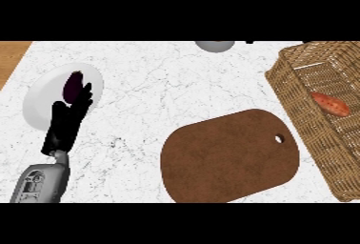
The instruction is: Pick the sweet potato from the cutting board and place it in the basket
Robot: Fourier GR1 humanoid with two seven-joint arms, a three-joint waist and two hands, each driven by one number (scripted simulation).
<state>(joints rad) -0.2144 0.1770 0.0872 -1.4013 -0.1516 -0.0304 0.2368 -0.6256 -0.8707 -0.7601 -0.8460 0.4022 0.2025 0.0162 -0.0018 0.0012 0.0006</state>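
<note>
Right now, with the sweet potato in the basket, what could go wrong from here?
Little for the sweet potato: it lies inside the basket. The left hand rests open over the white plate, right beside a dark purple vegetable; moving it carelessly might nudge that.

You were looking steeply down on a counter [183, 90] of white marble, threaded all over with fine grey veins. It filled nearly the whole view. At the upper left corner the marble ended in a slanted edge, and beyond it you saw a strip of warm brown wood [10, 55]; whether that was floor or another surface, you could not tell. A white plate [38, 102] lay on the marble at the left, with a dark purple thing [72, 85] on it. At the top edge a grey round thing [215, 45] was cut off by the view. The light fell evenly on the stone.
</note>
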